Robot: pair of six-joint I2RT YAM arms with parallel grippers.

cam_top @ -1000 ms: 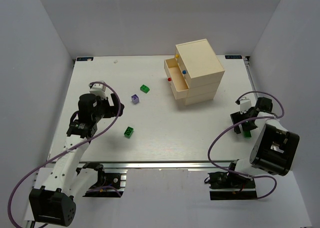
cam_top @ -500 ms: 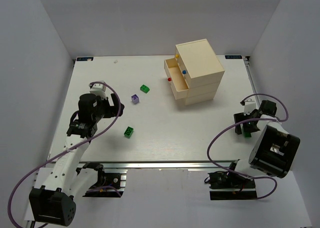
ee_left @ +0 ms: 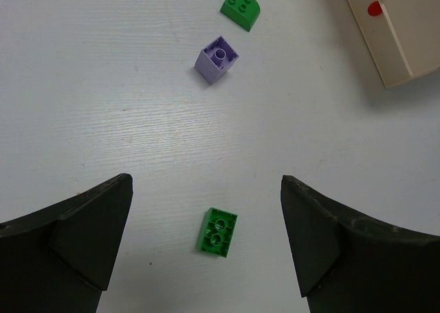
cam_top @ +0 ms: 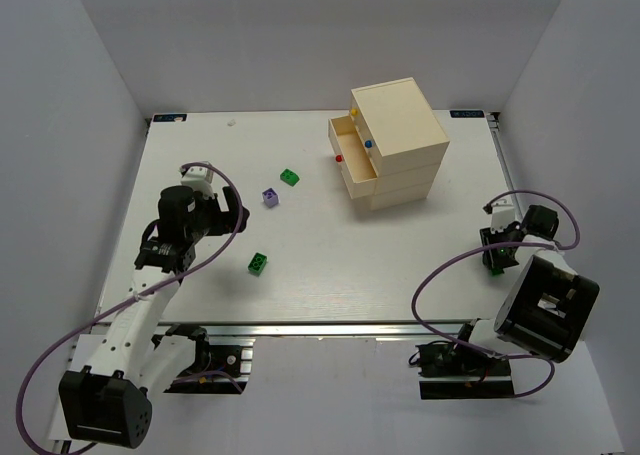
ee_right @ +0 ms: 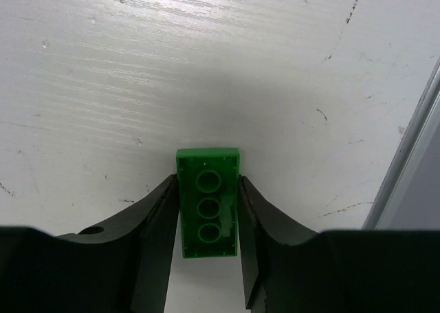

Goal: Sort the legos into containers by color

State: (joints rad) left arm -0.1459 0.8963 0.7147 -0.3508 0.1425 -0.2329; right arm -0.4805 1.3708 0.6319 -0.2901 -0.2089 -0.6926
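Right wrist view: the right gripper point(ee_right: 208, 189) points down at the table point(ee_right: 206, 65) near its right edge, and its two fingers press on the long sides of a green lego point(ee_right: 207, 203). The left gripper point(ee_left: 206, 182) hovers near the left edge, spread wide and holding nothing. A second green lego point(ee_left: 218, 232) lies on the table below the gap.

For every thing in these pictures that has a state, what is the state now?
Left gripper: open, empty, above the table.
Right gripper: shut on the held green brick.
Held green brick: gripped by its long sides.
Near green brick: loose on the table.
Far green brick: loose on the table.
Purple brick: loose on the table.
Chest: the red-knob drawer is pulled out.
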